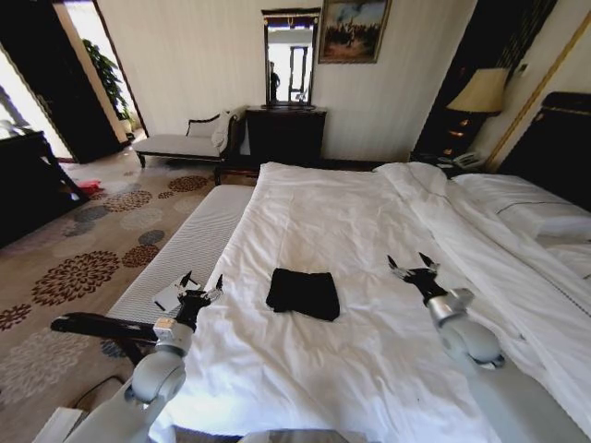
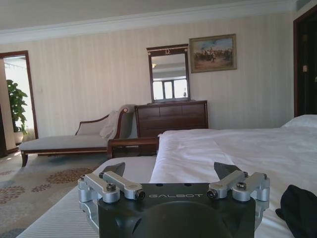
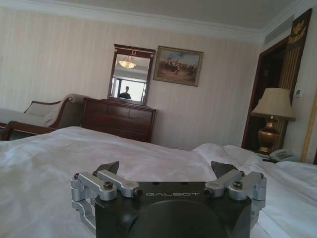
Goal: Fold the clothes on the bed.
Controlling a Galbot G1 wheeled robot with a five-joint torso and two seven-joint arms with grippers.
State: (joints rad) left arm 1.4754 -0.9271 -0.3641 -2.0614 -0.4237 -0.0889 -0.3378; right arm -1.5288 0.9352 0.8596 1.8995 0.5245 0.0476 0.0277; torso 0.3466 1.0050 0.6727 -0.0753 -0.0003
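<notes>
Fingers (image 1: 192,282) of the left gripper (image 1: 201,288) are spread and empty, just off the T-shirt's (image 1: 304,293) near-left side; those of the right gripper (image 1: 413,266) are likewise parted and held empty to its right. Folding is judged largely done: the black T-shirt is seen as a compact, roughly rectangular bundle lying on the white duvet of the bed (image 1: 369,212). Little is judged left beyond tidying. Beyond the T-shirt, pillows (image 1: 531,208) are seen.
</notes>
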